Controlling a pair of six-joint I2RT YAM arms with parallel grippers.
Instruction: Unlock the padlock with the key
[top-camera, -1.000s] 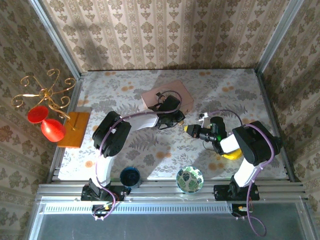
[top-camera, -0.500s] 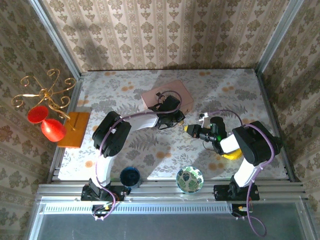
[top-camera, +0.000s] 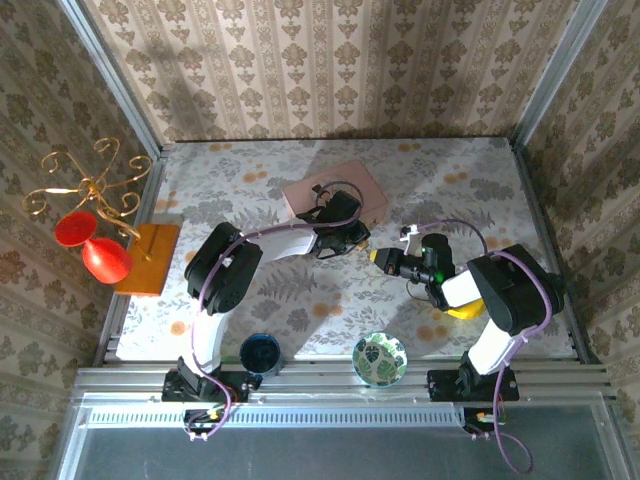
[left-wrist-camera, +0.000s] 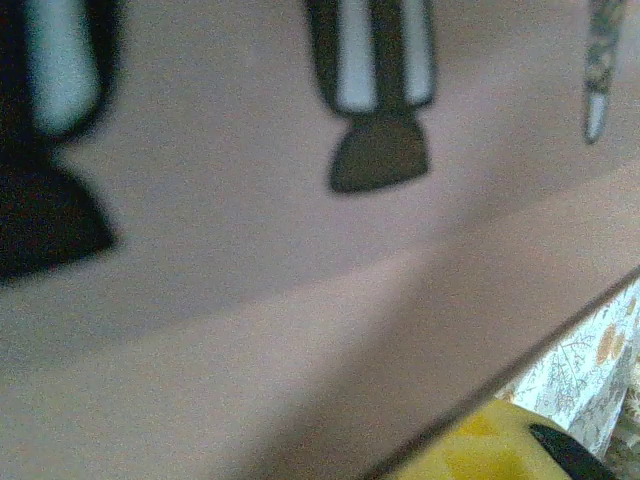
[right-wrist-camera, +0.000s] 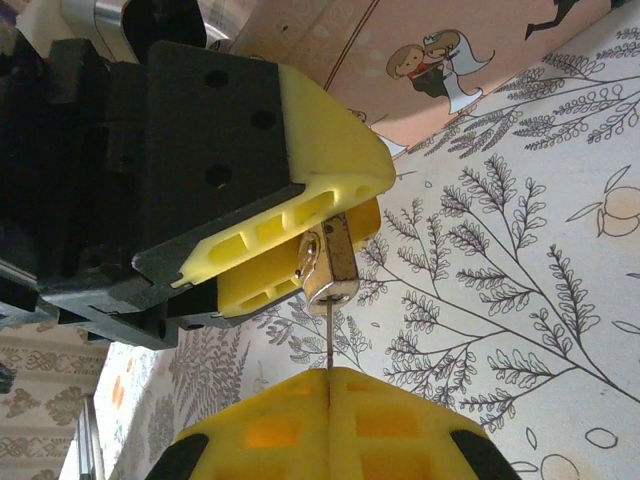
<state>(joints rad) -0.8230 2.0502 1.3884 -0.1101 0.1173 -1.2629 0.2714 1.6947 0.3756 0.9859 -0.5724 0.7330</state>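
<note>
The tiny brass-and-silver padlock (right-wrist-camera: 328, 266) hangs above the floral tabletop, pinched between the yellow fingers of my left gripper (right-wrist-camera: 352, 222). From the right, the key's thin blade (right-wrist-camera: 329, 338) runs sideways into the padlock's bottom face. My right gripper (right-wrist-camera: 330, 378) is shut on the key, whose head is hidden between the yellow fingers. In the top view the left gripper (top-camera: 350, 240) and right gripper (top-camera: 379, 258) meet tip to tip just in front of the pink box (top-camera: 335, 192). The left wrist view is a blurred close-up of the pink box's side (left-wrist-camera: 300, 300).
A blue cup (top-camera: 261, 352) and a green patterned bowl (top-camera: 379, 359) stand near the front edge. A banana (top-camera: 462, 311) lies under the right arm. At the left, a wooden base (top-camera: 148, 258) carries a gold stand (top-camera: 85, 188) with red glasses (top-camera: 105, 260).
</note>
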